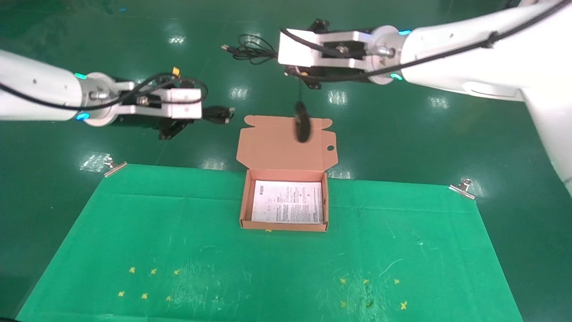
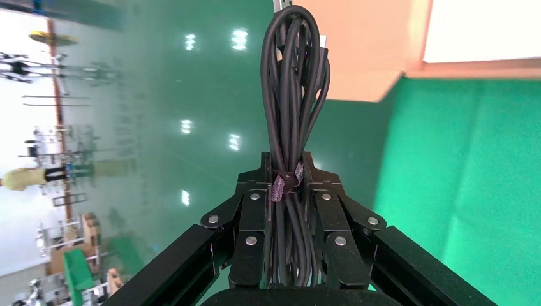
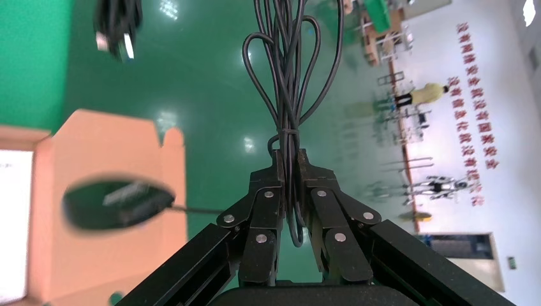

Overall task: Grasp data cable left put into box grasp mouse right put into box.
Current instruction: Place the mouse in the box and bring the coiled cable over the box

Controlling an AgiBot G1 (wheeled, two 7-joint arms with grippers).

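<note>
left tool (image 2: 290,185) clamped on data cable (image 2: 292,95) | right tool (image 3: 290,172) grips mouse cord (image 3: 287,76) — mouse (image 1: 302,124) dangling (print unreadable)

The box (image 1: 284,201) sits at the middle of the green mat's (image 1: 134,223) far edge, its tray open from above. Its raised lid flap (image 1: 268,145) blocks the far side, and the mouse (image 1: 302,126) dangles before that flap. Mat corners hold metal clips (image 1: 462,188).

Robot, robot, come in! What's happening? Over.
Left gripper shut on data cable. Right gripper shut on mouse cord; mouse dangling above box. Nothing blocking.
</note>
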